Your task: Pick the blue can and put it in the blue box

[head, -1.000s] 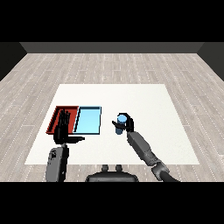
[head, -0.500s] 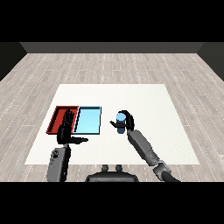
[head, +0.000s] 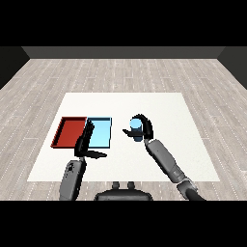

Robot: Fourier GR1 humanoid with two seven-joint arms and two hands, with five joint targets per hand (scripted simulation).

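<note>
My right hand (head: 143, 129) is curled round the blue can (head: 136, 129) and holds it upright above the table, a little to the right of the light blue tray (head: 100, 134). The red tray (head: 70, 131) lies directly left of the blue one. My left hand (head: 84, 144) stands open with straight fingers pointing up, over the near edge where the two trays meet, partly hiding the blue tray's left side. Nothing lies in either tray.
The white table (head: 164, 111) spreads wide to the right and behind the trays. Grey plank floor surrounds it. Both forearms come in from the lower corners.
The right hand has carried the blue can slightly right, away from the blue tray, and a bit higher. The left hand has moved right.
</note>
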